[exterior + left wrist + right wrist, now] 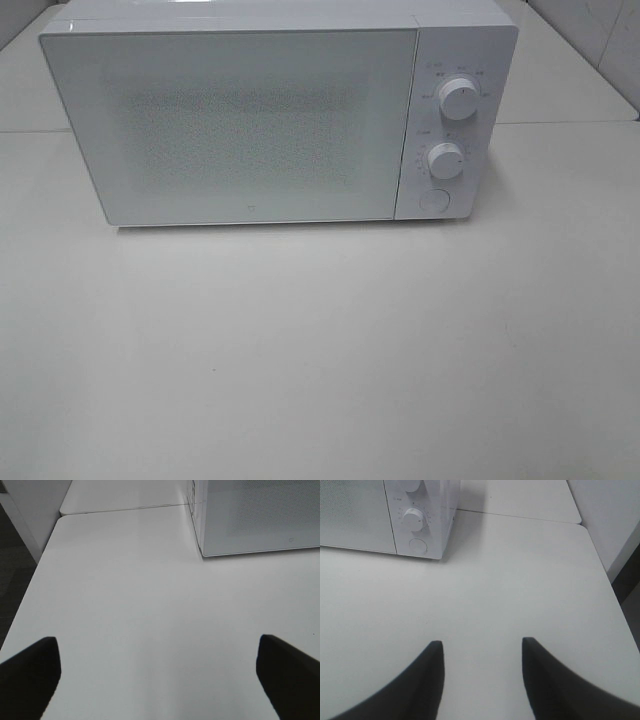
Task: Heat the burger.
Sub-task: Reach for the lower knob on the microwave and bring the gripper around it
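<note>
Overhead shows the microwave (250, 125); wrist views add left claw (156, 639) spread wide, right claw (482, 641) half-spread.

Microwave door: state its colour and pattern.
The door is white with fine dotted mesh; clearest in exterior high.

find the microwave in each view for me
exterior high: microwave fills the upper half, knobs on its right.
left wrist: only a lower corner of it, ahead of the left gripper.
right wrist: its knob end, ahead of the right gripper.
shared landmark: the table seam beside it.
</note>
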Controlling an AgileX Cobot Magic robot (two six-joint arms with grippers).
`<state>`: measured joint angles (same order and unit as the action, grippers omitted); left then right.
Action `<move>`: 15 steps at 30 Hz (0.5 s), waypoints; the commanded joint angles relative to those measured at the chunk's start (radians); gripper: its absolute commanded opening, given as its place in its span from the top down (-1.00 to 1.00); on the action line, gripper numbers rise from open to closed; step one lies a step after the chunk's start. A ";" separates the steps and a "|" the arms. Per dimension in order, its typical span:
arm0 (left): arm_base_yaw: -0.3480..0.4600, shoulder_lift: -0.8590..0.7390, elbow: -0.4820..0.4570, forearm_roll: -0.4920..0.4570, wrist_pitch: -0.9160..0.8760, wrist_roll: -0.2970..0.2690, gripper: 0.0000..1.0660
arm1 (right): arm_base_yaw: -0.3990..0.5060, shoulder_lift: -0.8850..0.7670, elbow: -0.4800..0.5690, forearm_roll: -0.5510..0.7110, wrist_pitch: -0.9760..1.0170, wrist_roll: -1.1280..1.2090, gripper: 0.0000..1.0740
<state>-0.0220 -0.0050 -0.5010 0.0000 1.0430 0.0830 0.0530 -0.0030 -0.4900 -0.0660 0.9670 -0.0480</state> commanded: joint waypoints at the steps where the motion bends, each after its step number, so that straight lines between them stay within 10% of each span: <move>1: -0.002 -0.025 0.002 -0.012 -0.009 -0.007 -0.90 | -0.003 -0.028 0.000 0.004 -0.007 -0.006 -0.03; 15: -0.002 -0.025 0.002 -0.012 -0.009 -0.007 -0.89 | -0.004 0.055 -0.029 -0.049 -0.434 0.007 -0.64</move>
<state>-0.0220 -0.0050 -0.5010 0.0000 1.0430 0.0830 0.0530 0.0460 -0.5130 -0.1050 0.5720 -0.0460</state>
